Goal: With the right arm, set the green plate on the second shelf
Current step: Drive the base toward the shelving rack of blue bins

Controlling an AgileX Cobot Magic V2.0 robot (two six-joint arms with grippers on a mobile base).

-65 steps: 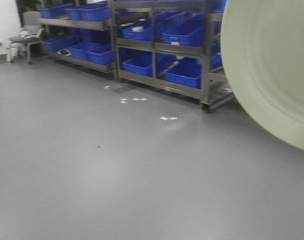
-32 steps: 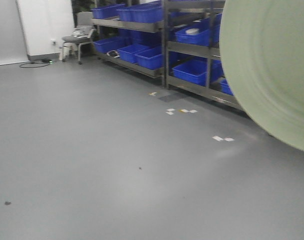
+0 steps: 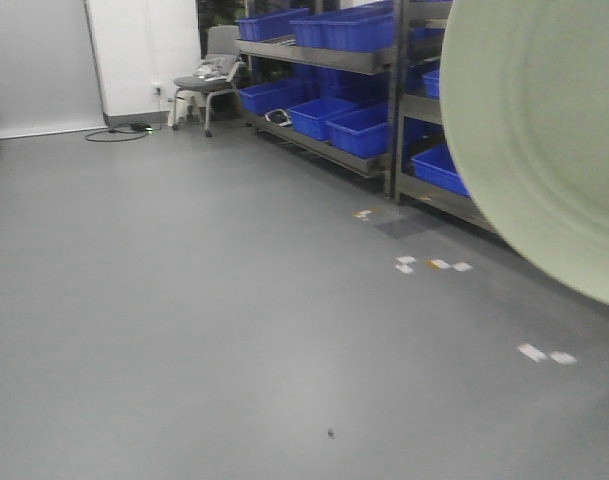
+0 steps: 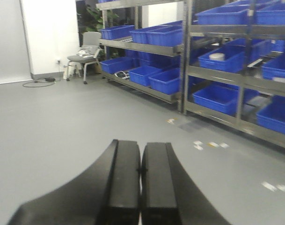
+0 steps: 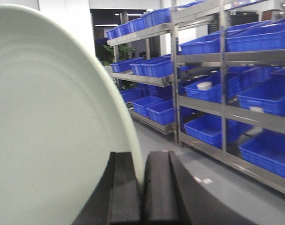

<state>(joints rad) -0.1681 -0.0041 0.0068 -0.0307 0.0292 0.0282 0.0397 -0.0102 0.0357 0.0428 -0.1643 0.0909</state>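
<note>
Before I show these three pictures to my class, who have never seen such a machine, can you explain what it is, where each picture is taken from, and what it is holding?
It is a two-armed robot on a mobile base, standing in a storeroom. One picture comes from a camera facing forward on its body. It shows a grey floor, metal shelving with blue plastic bins, a grey chair, and at the right edge the round pale green plate.

The other two pictures come from cameras on the wrists, each looking along a pair of black fingers. The left gripper is shut and holds nothing. The right gripper is shut on the rim of the plate, which stands on edge. Small pale tape marks lie on the floor. The plate is not yet on a shelf.
</note>
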